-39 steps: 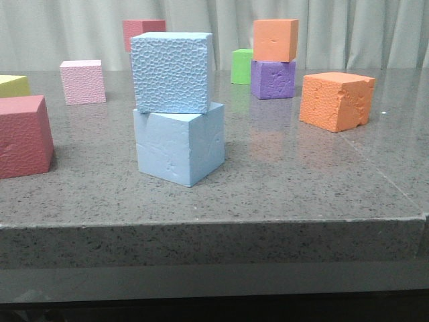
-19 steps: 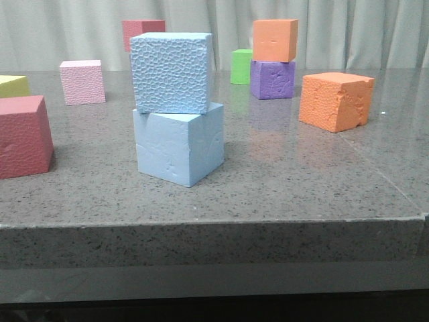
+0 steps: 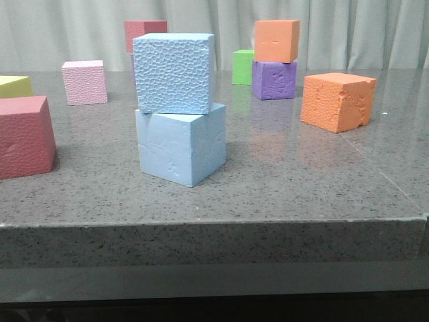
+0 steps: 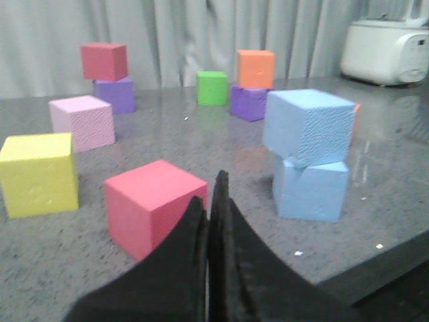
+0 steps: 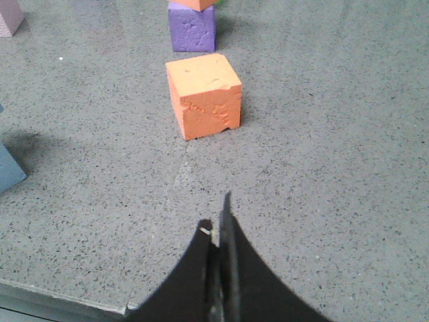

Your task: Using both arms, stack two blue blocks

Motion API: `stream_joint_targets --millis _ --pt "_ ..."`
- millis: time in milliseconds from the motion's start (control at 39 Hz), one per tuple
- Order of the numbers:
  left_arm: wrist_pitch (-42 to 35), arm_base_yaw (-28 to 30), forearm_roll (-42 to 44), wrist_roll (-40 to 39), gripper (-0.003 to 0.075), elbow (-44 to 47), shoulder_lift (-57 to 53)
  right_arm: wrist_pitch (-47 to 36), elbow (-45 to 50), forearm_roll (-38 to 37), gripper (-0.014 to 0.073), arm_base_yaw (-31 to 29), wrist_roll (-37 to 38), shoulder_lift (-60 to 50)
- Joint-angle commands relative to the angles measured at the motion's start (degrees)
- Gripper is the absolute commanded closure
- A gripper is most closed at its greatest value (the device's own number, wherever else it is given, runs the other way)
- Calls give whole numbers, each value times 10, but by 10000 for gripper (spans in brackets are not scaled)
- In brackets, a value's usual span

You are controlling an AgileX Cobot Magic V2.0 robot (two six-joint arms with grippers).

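The pebbled blue block (image 3: 174,72) stands on top of the smooth blue block (image 3: 181,145) on the grey table, turned a little against it. The stack also shows in the left wrist view, pebbled block (image 4: 310,125) over smooth block (image 4: 311,190). No gripper shows in the front view. My left gripper (image 4: 209,194) is shut and empty, back from the stack, near a pink-red cube (image 4: 153,205). My right gripper (image 5: 218,218) is shut and empty over bare table near the front edge. Only a corner of the smooth blue block (image 5: 9,169) shows in the right wrist view.
A dark red cube (image 3: 24,136), a yellow cube (image 3: 13,85) and a pink cube (image 3: 84,82) stand left. An orange cube (image 3: 336,100) stands right. At the back, an orange cube (image 3: 276,40) sits on a purple cube (image 3: 273,80), beside a green cube (image 3: 242,66).
The whole front view has shifted a few pixels to the right. The stacked blue blocks stand the same way on each other.
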Motion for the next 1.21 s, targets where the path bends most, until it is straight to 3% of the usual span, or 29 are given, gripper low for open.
stream_joint_targets --millis 0,308,436,1181 --pt "-70 40 -12 0 741 10 -11 -44 -13 2 663 -2 -1 0" --pt "-84 220 -22 0 741 67 -11 -44 -13 2 663 -2 -1 0" --pt "-88 265 -24 0 741 69 -11 -44 -13 2 663 -2 -1 0" --pt "-92 271 -24 0 741 69 -11 -44 -13 2 663 -2 -1 0"
